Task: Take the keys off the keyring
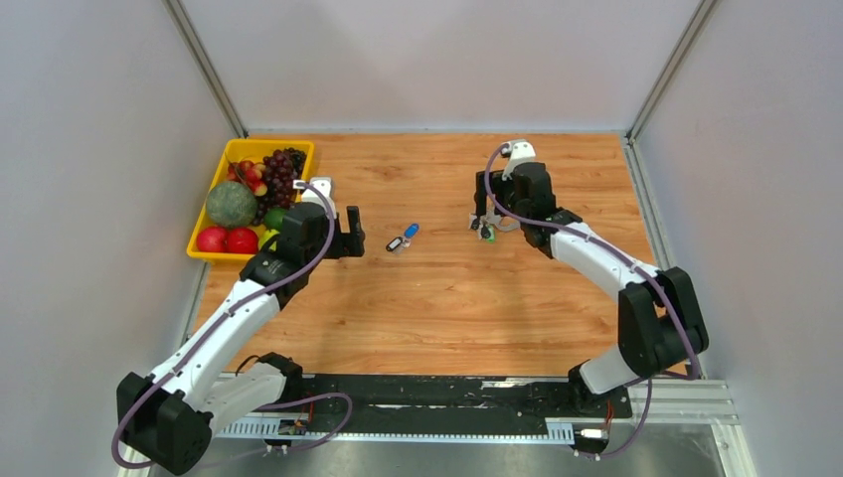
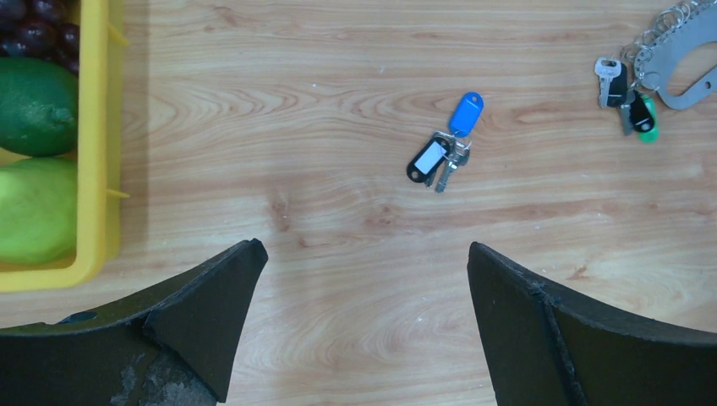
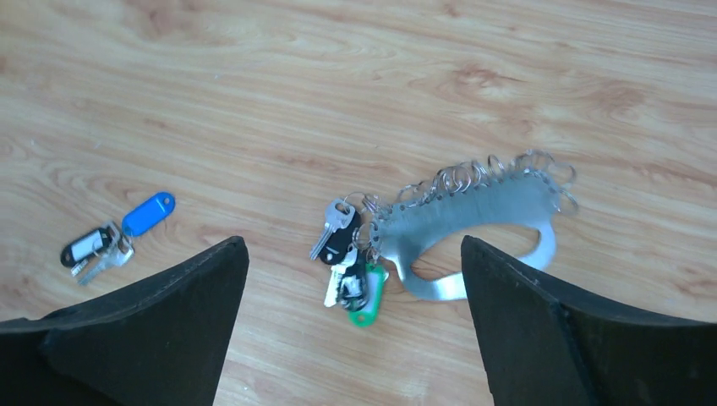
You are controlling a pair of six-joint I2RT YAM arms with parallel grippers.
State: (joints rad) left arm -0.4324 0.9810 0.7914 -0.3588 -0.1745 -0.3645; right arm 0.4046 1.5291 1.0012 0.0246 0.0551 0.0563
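Found the right gripper (image 3: 351, 247) spread wide and holding nothing, hung well above the keyring (image 3: 482, 211) without touching it. Saw the keyring lying flat beneath the open fingers, a little toward the right one, on the right half of the table (image 1: 437, 328) and nearer its far edge than its near one. Read its long axis as running across the jaw opening, finger to finger, with the small rings (image 3: 473, 173) strung along its upper side and the attached keys (image 3: 347, 258) bunched at its left end, black and green heads among them. Noted a loose pair of keys (image 2: 444, 148), blue and black tagged, off the ring near the table's middle, between the two arms. Found the left gripper (image 2: 363, 247) likewise spread and empty, short of that pair and well apart from the ring. Judged the right arm far the nearer for the next grasp.
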